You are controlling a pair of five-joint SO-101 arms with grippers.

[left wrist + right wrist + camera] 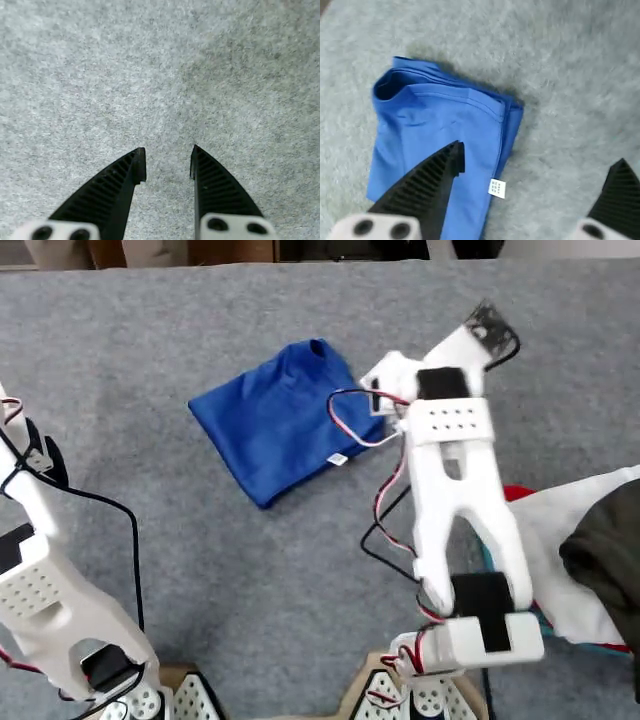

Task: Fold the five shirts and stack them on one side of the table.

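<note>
One folded blue shirt (275, 425); my right gripper (540, 159) hangs spread wide over its edge, seemingly not touching; left gripper (168, 151) parted above grey mat (100, 75).

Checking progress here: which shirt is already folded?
The blue shirt, a flat rectangle lying apart; the white shirt and dark shirt lie in one stack.

Nothing legible; the white tag (496, 188) on the blue shirt (435, 145) carries print too small to read.

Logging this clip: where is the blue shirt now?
Folded blue shirt lies mid-table in the high view, its right edge under the open right gripper.
</note>
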